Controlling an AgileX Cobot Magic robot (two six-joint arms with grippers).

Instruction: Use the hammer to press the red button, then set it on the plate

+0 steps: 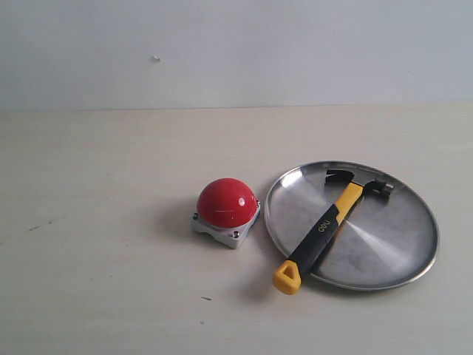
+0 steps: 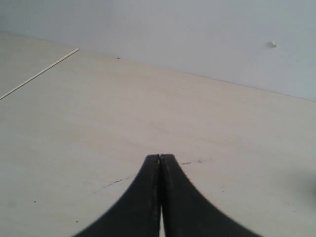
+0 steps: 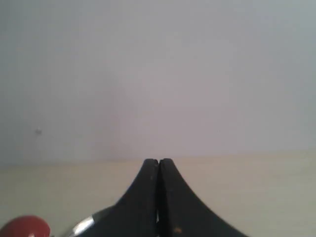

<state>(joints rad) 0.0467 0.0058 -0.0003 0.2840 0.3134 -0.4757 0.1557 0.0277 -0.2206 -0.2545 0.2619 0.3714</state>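
The hammer (image 1: pixel 329 225) lies across the silver plate (image 1: pixel 399 251), dark head on the far side, yellow loop hanging over the near rim onto the table. Left of the plate stands the red button (image 1: pixel 227 203) on its grey base. Neither arm appears in the exterior view. In the left wrist view my left gripper (image 2: pixel 160 157) is shut with nothing in it, over bare table. My right gripper (image 3: pixel 158 161) is shut and empty as well; beyond it the right wrist view catches a bit of the red button (image 3: pixel 27 227) and the plate's rim (image 3: pixel 84 224).
The pale wooden table (image 1: pixel 111 185) runs back to a plain wall (image 1: pixel 236 52). A thin seam line (image 2: pixel 39 73) crosses the table in the left wrist view.
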